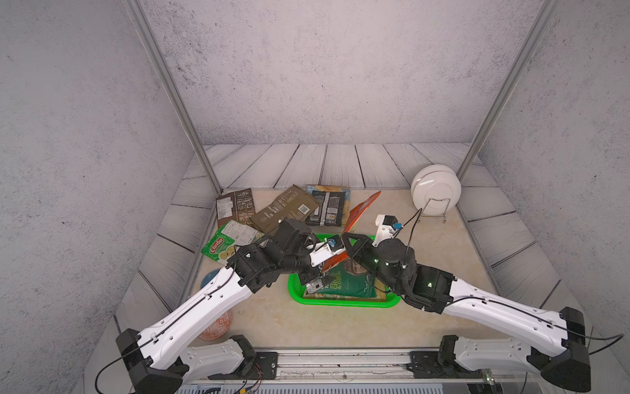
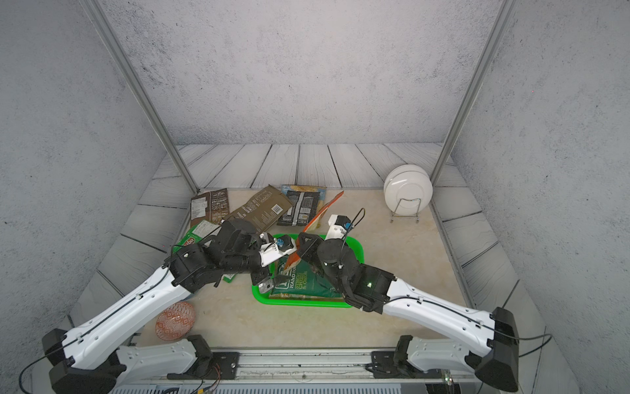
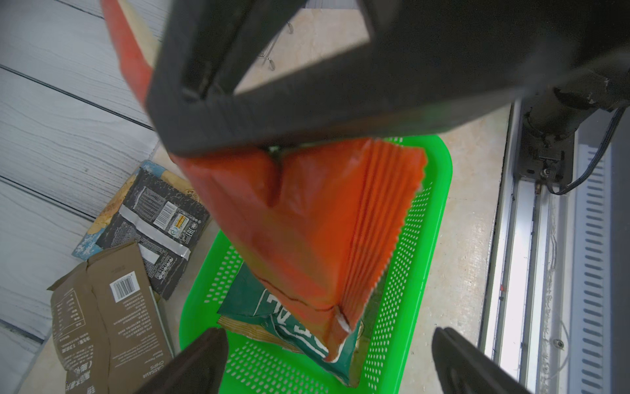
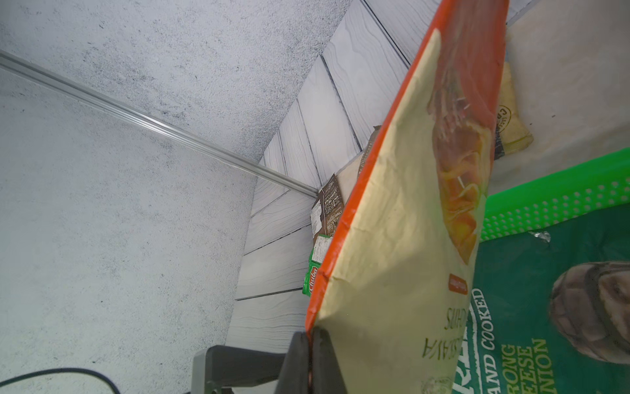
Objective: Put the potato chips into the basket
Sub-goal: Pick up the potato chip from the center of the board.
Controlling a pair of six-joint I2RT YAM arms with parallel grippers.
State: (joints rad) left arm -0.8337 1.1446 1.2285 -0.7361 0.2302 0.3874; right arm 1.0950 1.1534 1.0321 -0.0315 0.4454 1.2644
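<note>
- Potato chips lie in 3 places: 1 dark green bag flat on top of a tan one inside the basket, 1 red bag held in the air, and 4 more on the counter behind and left of the basket.
- Right pincer is clenched on an edge of the red bag, which stands tilted on edge. Its low end is over the dark green bag; whether they touch I cannot tell.
- Left pincer is released, fingers spread and holding nothing, over the basket's near left corner.
- Both wrists crowd the space above the basket's left half, with the red bag between them.
- Brown bag, olive bag and black bag lie along the far edge, overlapping; the light green bag is partly under the left arm.
- White plates stand in a rack at the far right corner, well apart from the basket.
- Patterned round object sits near the front left edge.
- Bare counter shows to the basket's right and in front of it.
</note>
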